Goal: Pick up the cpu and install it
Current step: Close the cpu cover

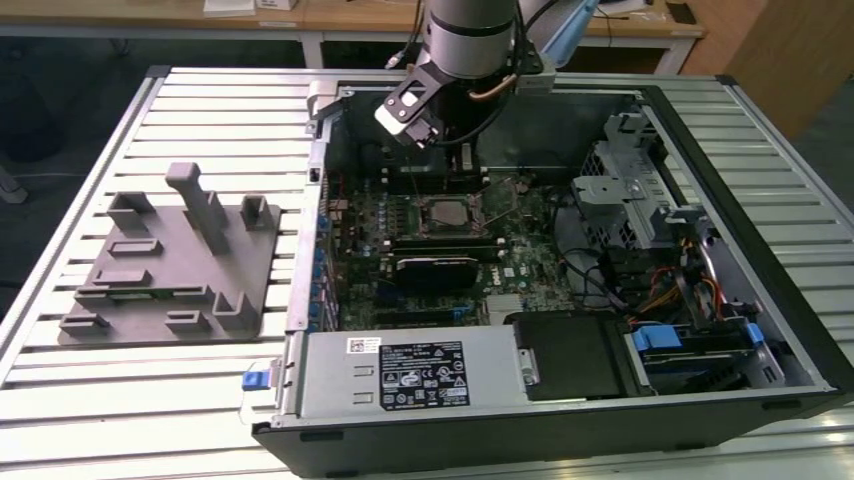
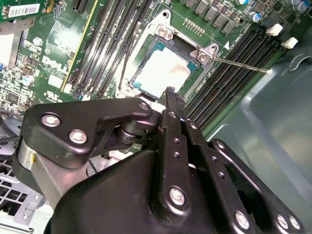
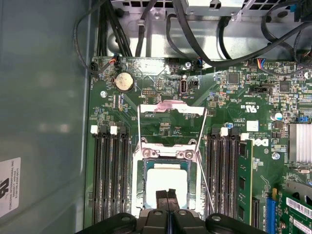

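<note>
1. Silver-topped cpu [image 3: 165, 179] lies flat inside the socket [image 3: 191, 155] at the middle of the green board [image 3: 234, 97], memory slots [image 3: 109, 180] on either side of it.
2. Gripper [image 3: 166, 197] hangs straight over the cpu, with both fingers [image 2: 171, 105] pressed together and nothing between them. Can't tell whether the tips touch the lid or sit just above it.
3. Metal hold-down plate [image 3: 170, 108] looks swung up and open. The thin wire lever [image 2: 243, 65] stands free beside the socket, not latched.
4. Exterior view: the arm reaches down into the open computer case [image 1: 747, 130]. The grey fixture [image 1: 174, 260] stands well apart on the slatted table [image 1: 134, 400], at the exterior view's left.
5. Judgement: the pick and carry look done and the chip looks dropped in, so this is the seating or check stage of the install. Not locked, since the plate is up.
6. Any move from here needs a light vertical touch only. Sideways drag on the lid could skew the chip on the contacts. Keep clear of the lever wire and the slots close by.
</note>
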{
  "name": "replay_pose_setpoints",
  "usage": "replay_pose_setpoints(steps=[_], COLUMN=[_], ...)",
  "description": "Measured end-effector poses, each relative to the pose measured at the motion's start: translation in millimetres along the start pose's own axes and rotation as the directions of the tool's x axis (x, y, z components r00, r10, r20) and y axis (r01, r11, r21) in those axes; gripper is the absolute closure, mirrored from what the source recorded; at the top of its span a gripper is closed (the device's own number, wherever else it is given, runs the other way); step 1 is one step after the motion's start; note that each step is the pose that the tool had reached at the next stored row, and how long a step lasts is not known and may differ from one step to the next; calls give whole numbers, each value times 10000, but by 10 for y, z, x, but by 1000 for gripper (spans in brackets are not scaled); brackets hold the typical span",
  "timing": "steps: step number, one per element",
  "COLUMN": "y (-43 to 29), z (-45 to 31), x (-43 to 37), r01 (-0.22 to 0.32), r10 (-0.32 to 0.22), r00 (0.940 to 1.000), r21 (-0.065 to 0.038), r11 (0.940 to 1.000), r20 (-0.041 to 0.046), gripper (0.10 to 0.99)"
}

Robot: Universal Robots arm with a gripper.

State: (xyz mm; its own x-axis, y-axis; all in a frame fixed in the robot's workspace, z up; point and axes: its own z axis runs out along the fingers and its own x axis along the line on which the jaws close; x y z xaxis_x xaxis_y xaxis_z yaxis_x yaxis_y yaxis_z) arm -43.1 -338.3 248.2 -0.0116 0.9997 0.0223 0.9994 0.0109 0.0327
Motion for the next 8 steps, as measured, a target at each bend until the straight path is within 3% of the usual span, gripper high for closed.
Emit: replay_pose_setpoints(steps=[8], y=[0], z=[-6], x=[0], r01=[0], r10=[0], r00=[10000], r21=[3], r11=[10000], r20=[5], gripper=[980])
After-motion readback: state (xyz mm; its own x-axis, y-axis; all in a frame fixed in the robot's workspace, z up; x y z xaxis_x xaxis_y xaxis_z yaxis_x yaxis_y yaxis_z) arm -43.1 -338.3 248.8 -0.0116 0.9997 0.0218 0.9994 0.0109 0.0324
